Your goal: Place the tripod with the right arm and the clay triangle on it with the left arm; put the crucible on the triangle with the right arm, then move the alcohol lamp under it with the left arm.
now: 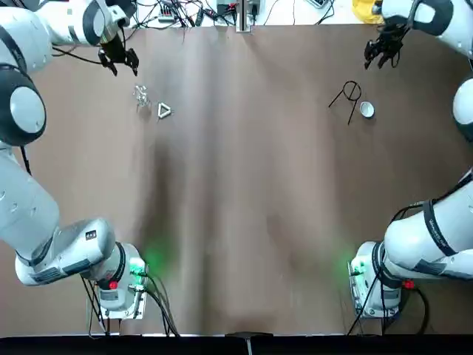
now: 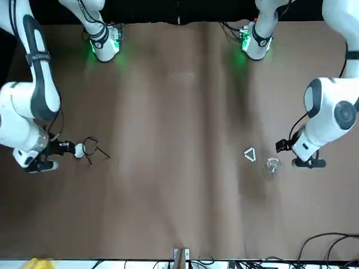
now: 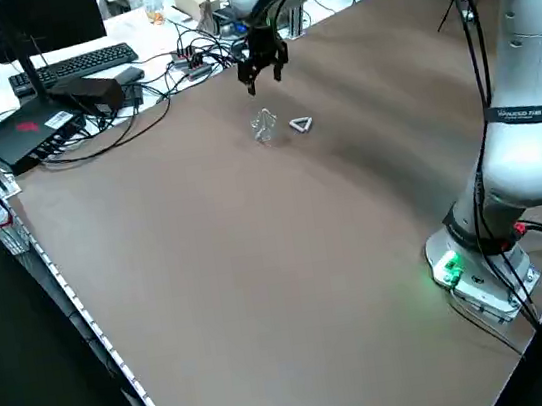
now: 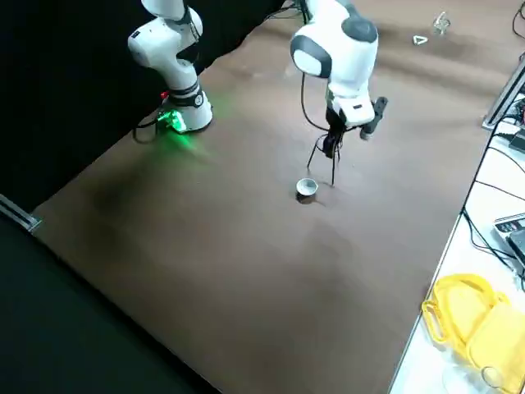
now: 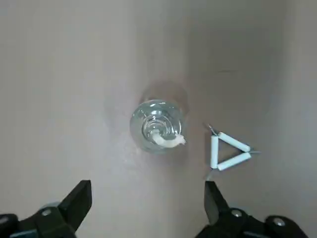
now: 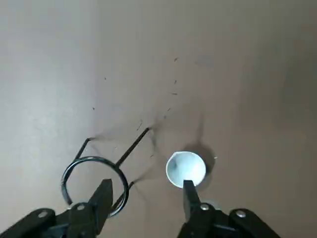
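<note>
Grippers: right [image 6: 146, 191] fingers apart over tripod [image 6: 96, 178]; left [image 5: 146, 198] spread wide nr alcohol lamp [image 5: 157, 125].

Tripod [image 1: 348, 95] beside crucible [image 1: 367, 110] — lamp [image 1: 140, 95] beside triangle [image 1: 164, 111]

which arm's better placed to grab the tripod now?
Right. Its open gripper hovers by the tripod and crucible on the right side. The left gripper is across the table, above the lamp and triangle.
</note>
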